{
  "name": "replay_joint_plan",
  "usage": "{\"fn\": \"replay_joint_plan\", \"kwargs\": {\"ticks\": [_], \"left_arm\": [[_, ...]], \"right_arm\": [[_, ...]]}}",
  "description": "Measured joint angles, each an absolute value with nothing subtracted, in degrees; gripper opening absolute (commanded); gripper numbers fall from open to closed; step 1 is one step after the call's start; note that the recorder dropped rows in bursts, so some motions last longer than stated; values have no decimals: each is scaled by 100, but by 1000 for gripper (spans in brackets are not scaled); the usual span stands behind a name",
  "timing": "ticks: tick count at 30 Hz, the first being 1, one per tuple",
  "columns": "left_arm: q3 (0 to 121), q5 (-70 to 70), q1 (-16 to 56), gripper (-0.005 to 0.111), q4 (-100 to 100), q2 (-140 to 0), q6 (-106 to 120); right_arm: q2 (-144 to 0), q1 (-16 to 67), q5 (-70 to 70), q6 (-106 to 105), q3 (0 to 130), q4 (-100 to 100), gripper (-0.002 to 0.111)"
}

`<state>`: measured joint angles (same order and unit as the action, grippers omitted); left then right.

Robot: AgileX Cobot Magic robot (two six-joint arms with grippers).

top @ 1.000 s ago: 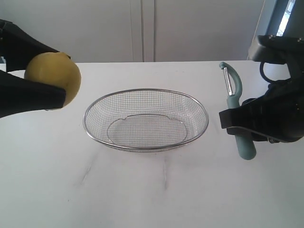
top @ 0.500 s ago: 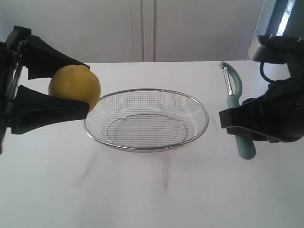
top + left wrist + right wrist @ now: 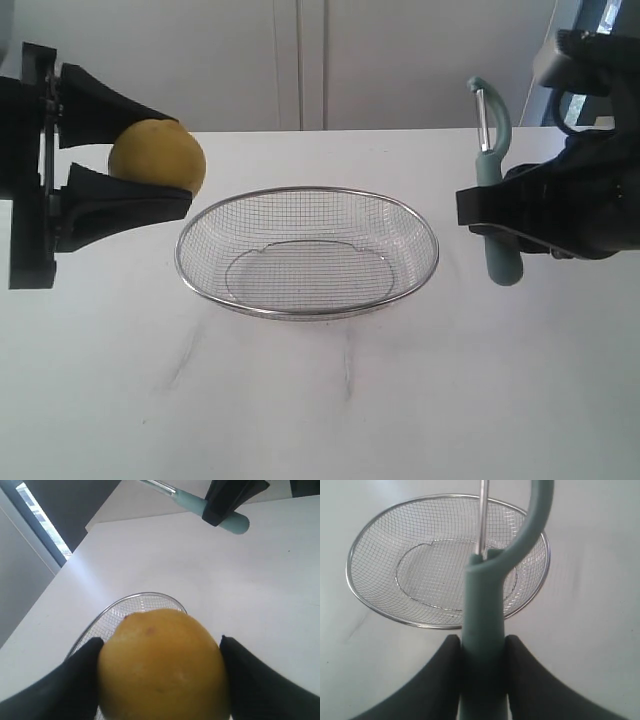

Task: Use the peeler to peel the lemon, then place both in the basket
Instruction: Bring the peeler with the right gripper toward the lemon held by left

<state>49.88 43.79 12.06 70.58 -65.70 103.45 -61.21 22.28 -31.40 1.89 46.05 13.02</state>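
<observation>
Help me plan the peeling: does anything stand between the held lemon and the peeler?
Nothing visible blocks them. Only the basket lies between the lemon and the peeler, and it sits lower, on the table.

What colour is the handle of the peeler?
Pale teal; the peeler handle shows best in the right wrist view.

One lemon (image 3: 157, 155), one peeler (image 3: 488, 165), one basket (image 3: 307, 313), and two grippers, the left gripper (image 3: 182, 160) and right gripper (image 3: 482, 645).
</observation>
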Motion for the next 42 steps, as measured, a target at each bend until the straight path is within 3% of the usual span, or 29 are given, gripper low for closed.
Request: {"fn": "replay_joint_plan", "kwargs": {"ticks": [6,12,19,24,42], "left_arm": [[4988,4156,1206,0,7068,-6905,10466],[4983,3910,1206,0,7091,-7113,10679],[4974,4072,1206,0,7071,-7149,10692],[4970,4587,1206,0,7384,-7149,10692],[4970,5060,1206,0,7927,-8259,11214]], "right_arm": [[-6418,2228,-3047,0,4605,1015,0],[-7680,2228,-3072,-299,4874,964,0],[-8654,2228,-3963,-3283,5370,4375,0],[-9021,2228,-4531,-3705,5370,5661,0],[-9572,2848,-5301,-3881,5379,6757,0]]}}
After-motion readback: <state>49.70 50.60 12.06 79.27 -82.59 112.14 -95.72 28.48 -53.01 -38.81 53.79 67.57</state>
